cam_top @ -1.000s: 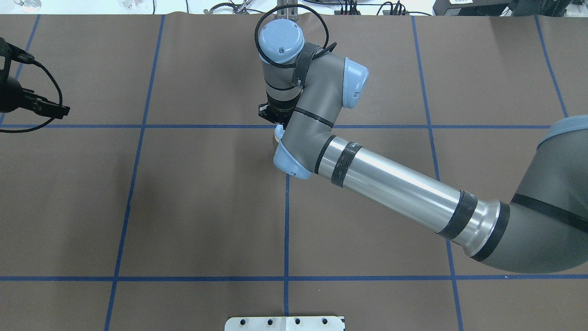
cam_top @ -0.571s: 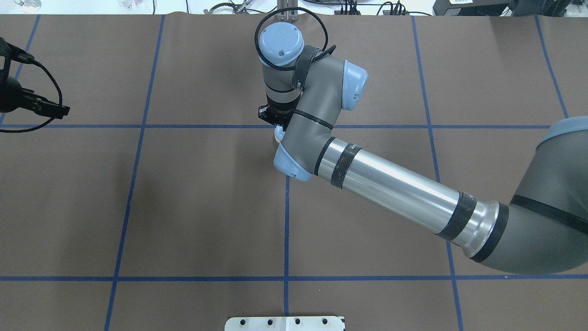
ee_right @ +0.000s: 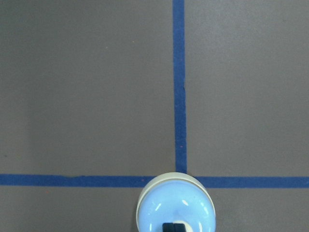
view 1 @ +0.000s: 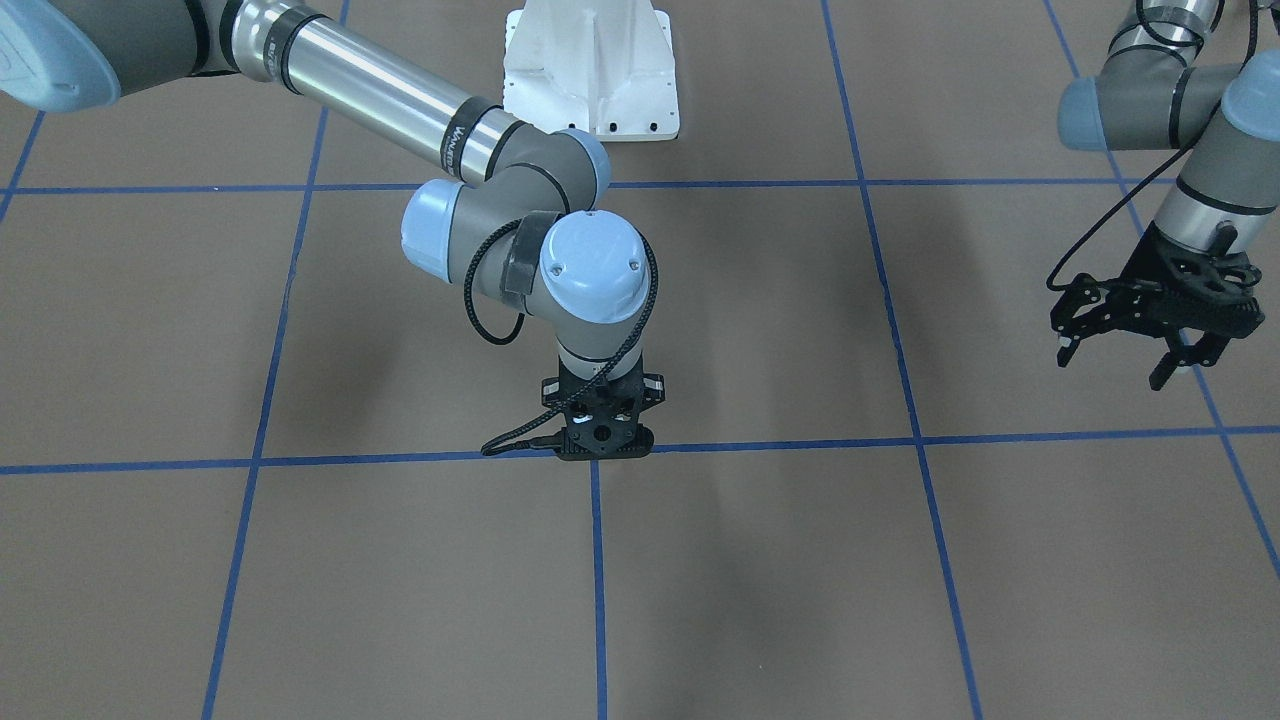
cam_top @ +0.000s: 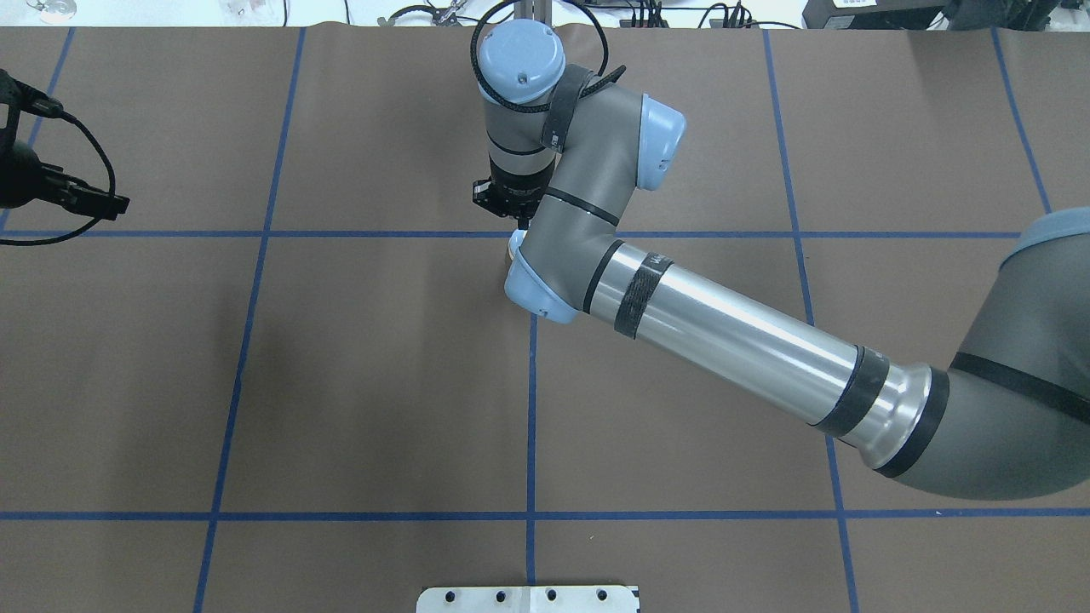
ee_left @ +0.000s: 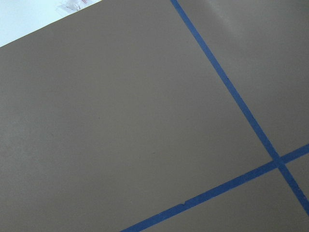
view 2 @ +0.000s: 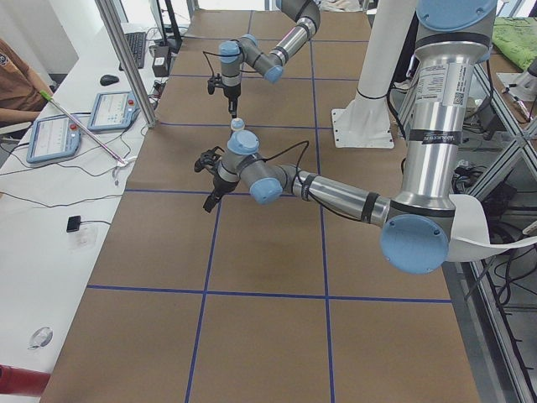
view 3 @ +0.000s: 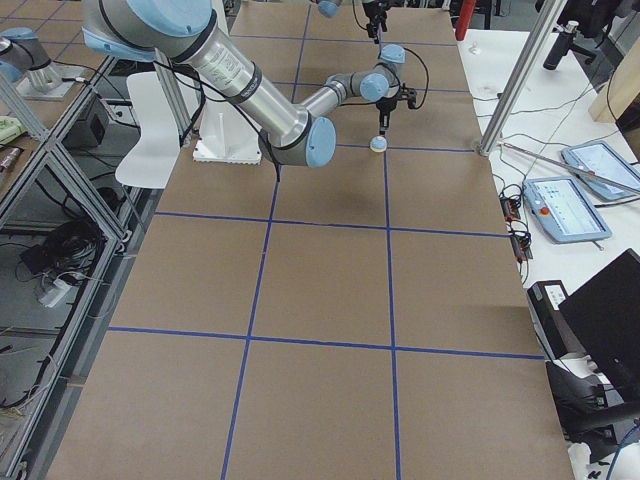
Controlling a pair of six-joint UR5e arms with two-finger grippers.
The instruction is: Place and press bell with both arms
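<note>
The light-blue bell (ee_right: 175, 208) stands on the crossing of two blue tape lines at the table's middle. Its edge peeks out beside the right arm's wrist in the overhead view (cam_top: 514, 245). It also shows in the exterior right view (view 3: 377, 144). My right gripper (ee_right: 174, 227) points straight down over it, fingertips together at the cream button. In the front-facing view the right gripper (view 1: 600, 445) hides the bell. My left gripper (view 1: 1112, 368) hangs open and empty far off to the side, above the table.
Brown paper with a blue tape grid (cam_top: 530, 409) covers the table. The white bolted pedestal (view 1: 590, 70) stands at the robot's side. Tablets (view 3: 575, 205) and cables lie on the white bench beyond the table's far edge.
The right arm's wrist has shifted a little toward the table's far edge in the overhead view. The left gripper has not moved.
</note>
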